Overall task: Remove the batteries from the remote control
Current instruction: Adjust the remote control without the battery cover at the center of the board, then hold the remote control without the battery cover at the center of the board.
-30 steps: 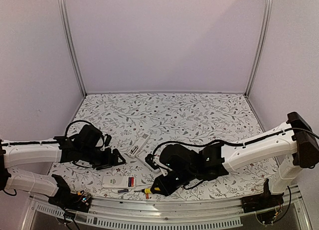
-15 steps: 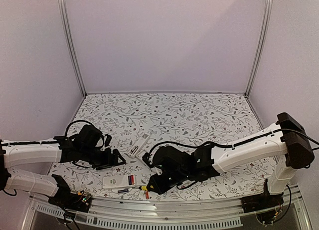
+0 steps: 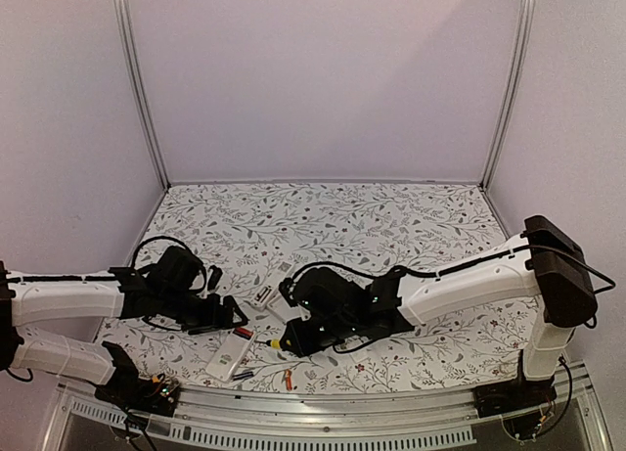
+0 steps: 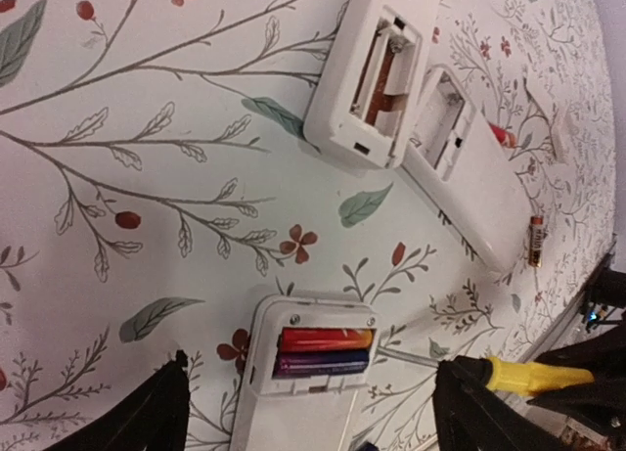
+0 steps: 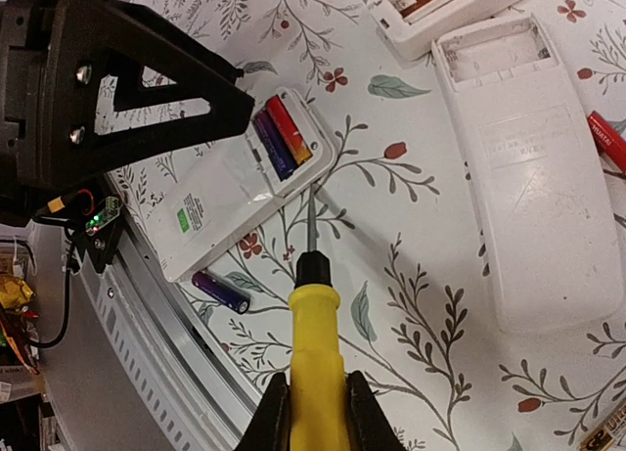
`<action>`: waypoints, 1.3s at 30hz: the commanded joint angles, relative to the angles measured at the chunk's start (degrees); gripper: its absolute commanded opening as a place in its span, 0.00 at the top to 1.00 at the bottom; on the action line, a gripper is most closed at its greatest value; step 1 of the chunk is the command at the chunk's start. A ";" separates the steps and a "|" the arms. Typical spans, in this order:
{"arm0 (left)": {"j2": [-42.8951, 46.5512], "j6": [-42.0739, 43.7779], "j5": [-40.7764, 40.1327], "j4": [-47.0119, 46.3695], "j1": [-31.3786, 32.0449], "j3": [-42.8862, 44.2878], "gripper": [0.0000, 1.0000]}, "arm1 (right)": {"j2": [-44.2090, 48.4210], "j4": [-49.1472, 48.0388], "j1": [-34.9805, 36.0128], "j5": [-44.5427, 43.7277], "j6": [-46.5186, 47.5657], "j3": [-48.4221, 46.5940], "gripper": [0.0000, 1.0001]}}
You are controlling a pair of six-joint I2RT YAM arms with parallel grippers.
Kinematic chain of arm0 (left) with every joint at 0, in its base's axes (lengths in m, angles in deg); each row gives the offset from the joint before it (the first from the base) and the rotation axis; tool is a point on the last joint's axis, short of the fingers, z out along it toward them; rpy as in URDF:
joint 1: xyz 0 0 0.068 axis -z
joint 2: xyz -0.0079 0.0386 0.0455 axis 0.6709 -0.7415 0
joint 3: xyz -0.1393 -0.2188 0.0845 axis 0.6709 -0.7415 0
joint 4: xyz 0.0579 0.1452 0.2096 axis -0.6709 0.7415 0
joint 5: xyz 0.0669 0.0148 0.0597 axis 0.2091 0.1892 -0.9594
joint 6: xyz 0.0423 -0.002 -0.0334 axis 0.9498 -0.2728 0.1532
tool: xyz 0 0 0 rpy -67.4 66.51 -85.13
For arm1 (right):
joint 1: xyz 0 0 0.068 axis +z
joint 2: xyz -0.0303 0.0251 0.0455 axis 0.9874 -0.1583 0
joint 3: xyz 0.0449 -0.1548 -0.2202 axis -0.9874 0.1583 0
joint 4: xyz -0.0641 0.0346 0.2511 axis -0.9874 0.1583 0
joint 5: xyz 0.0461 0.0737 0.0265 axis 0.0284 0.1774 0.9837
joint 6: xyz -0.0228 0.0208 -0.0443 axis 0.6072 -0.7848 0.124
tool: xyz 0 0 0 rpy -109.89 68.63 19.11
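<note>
The right claw (image 5: 313,412) is clamped on the glossy yellow plastic handle of a screwdriver (image 5: 315,343), one finger on each side. Its black collar and thin steel shaft point to 12 o'clock in the right wrist view. The shaft's tip sits at the rim of the open battery bay of a white plastic remote (image 5: 210,211); whether it touches I cannot tell. In the top view that arm reaches in low from 3 o'clock, stretched toward 9 o'clock, wrist close to the counter (image 5: 421,304), a matte white surface printed with leaves and red flowers. The left claw (image 3: 233,320) is spread wide with nothing in it, its black fingers (image 4: 156,412) standing either side of the remote's bay end, apart from it. Its forearm lies low, aimed at 3 o'clock

In the bay two smooth cylindrical batteries lie side by side, touching: a red-orange cell (image 5: 290,128) and a dark blue cell (image 5: 274,146). Their long axes run 11 to 5 o'clock in the right wrist view, crosswise to the remote's length. A loose dark purple cell (image 5: 220,292) lies on the counter just beside the remote's long edge, at 7 o'clock of the bay. At 2 o'clock of the screwdriver lies a second white remote with an empty bay (image 5: 533,187), a loose red cell (image 5: 608,141) by its 3 o'clock edge
</note>
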 commanded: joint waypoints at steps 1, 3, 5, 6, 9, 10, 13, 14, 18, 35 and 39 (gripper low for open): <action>0.85 0.05 -1.92 1.51 1.93 -1.01 0.13 | -1.92 -0.56 -0.81 -0.98 0.45 -1.14 1.00; 1.36 -1.39 -4.14 3.09 3.84 -1.11 0.12 | -1.57 -0.63 -1.00 -1.26 0.24 -0.67 1.00; 1.18 -3.28 -6.23 5.03 6.07 -1.13 0.11 | -1.17 -0.78 -1.13 -1.39 -0.05 -0.29 1.00; 0.87 -4.25 -7.12 5.95 7.16 -1.01 0.10 | -0.87 -0.92 -1.17 -1.40 -0.20 -0.08 1.00; 0.13 -7.32 -9.87 8.49 10.44 -0.98 0.10 | -0.21 -1.14 -1.35 -1.84 -0.63 0.40 1.00; 0.12 -8.56 -10.65 9.02 11.36 -1.12 0.09 | -0.03 -1.17 -1.44 -1.95 -0.68 0.45 1.00; 0.49 -9.89 -11.84 9.59 13.59 -1.55 0.10 | 0.82 -1.21 -1.62 -2.51 -1.08 1.01 1.00; 0.50 -10.09 -11.84 9.49 14.15 -1.67 0.10 | 1.02 -1.30 -1.66 -2.54 -1.19 1.22 1.00; -0.07 -9.17 -10.57 6.93 16.32 -1.71 0.10 | 2.34 -1.59 -2.05 -4.32 -1.88 2.32 1.00; -12.81 -4.59 -17.34 12.73 20.04 5.09 0.39 | 7.00 -2.12 -2.96 -6.51 -4.01 6.31 1.00; -15.12 -2.92 -17.91 12.18 21.16 6.75 0.41 | 7.89 -2.10 -3.13 -6.95 -4.53 7.59 1.00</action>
